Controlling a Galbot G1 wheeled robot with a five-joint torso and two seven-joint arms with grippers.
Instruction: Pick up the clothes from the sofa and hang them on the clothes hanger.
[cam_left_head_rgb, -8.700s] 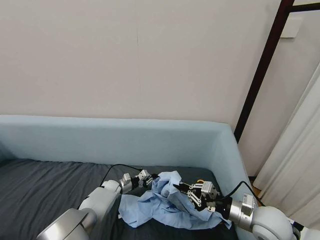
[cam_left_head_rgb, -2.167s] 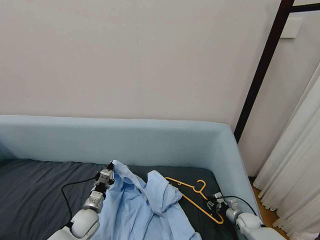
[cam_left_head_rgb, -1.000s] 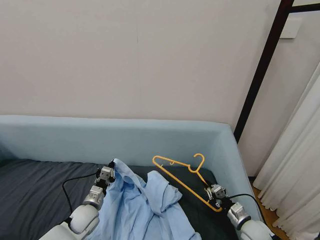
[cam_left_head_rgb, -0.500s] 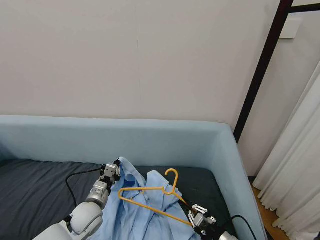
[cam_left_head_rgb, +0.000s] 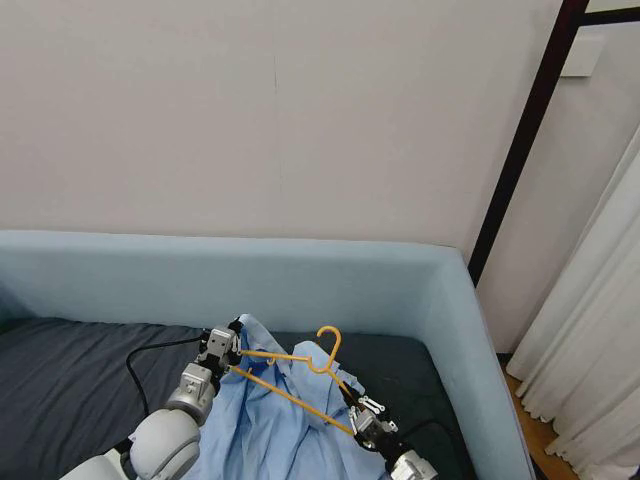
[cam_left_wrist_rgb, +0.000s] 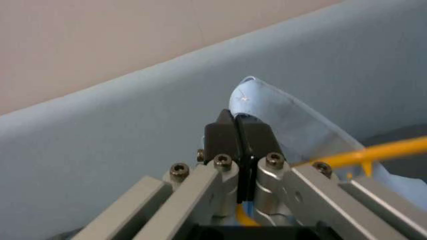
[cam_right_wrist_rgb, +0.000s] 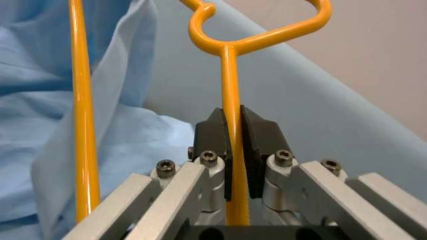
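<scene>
While left gripper (cam_left_head_rgb: 229, 343) pinches shirt (cam_left_head_rgb: 268, 428), right (cam_left_head_rgb: 358, 409), hanger (cam_left_head_rgb: 318, 366)

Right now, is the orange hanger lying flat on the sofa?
No, the right pincer is shut on the orange hanger and holds it up off the sofa, over the blue shirt.

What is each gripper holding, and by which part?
The left gripper is shut on the blue shirt, pinching a raised fabric edge; the right gripper is shut on the orange hanger, clamping the bar below its hook.
</scene>
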